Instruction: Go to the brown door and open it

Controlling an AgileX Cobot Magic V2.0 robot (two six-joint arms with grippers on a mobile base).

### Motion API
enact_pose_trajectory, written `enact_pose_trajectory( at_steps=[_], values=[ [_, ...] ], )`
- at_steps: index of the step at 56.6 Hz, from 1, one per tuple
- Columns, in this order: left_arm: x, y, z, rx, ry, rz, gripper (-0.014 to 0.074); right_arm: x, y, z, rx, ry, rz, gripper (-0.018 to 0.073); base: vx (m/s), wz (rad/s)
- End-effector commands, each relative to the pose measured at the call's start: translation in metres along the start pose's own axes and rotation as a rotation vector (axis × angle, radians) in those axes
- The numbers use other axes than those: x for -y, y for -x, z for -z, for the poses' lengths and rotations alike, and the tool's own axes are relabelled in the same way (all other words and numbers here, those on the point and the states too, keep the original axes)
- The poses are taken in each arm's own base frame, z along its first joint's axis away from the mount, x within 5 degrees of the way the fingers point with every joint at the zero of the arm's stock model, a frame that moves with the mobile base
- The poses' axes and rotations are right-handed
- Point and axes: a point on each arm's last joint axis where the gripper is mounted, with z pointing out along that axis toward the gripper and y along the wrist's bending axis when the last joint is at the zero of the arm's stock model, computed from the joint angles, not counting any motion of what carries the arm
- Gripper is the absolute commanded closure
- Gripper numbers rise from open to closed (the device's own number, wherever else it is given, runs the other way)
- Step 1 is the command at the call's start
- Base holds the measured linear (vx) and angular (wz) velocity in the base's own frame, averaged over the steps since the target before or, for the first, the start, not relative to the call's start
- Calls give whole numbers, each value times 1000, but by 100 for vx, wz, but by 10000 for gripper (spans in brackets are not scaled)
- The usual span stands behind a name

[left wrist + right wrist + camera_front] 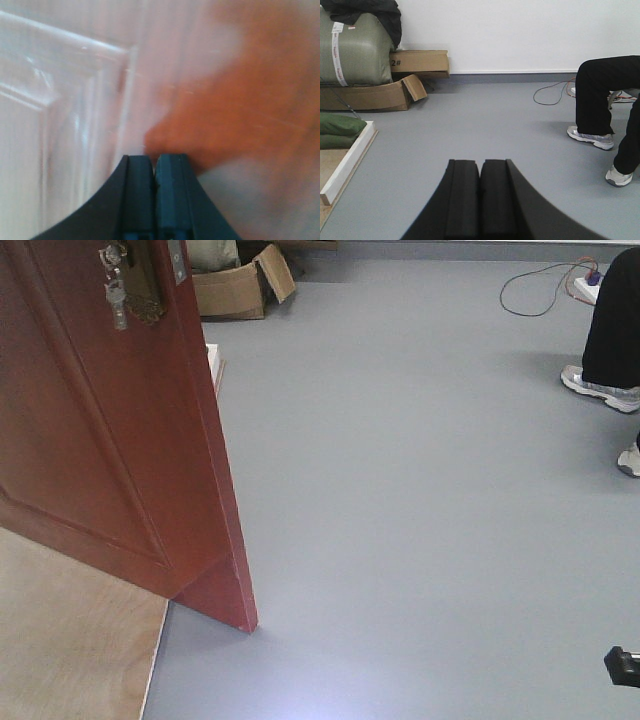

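Brown door [110, 440] stands swung open at the left over the grey floor [420, 500], so opening looks nearly done; left gripper [154, 167] clenched empty against its panel, right gripper [480, 172] clenched empty.

Reddish-brown door [100, 440], grey floor [420, 500]

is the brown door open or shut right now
Open. In the front view the brown door stands swung away at an angle, its narrow edge facing the camera and bare grey floor visible past it.

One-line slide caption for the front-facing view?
Brown door swung ajar, keys dangling from its lock, grey floor beyond.
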Motion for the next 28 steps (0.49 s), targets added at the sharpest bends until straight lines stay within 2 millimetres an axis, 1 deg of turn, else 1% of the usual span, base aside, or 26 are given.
enact_pose_trajectory(
  at_steps=[1, 28],
  values=[
    [9, 32, 18, 142, -6, 10, 603, 1, 6, 1, 88, -10, 8, 559, 16, -6],
    [9, 32, 18, 142, -6, 10, 603, 1, 6, 1, 88, -10, 8, 559, 16, -6]
  ],
)
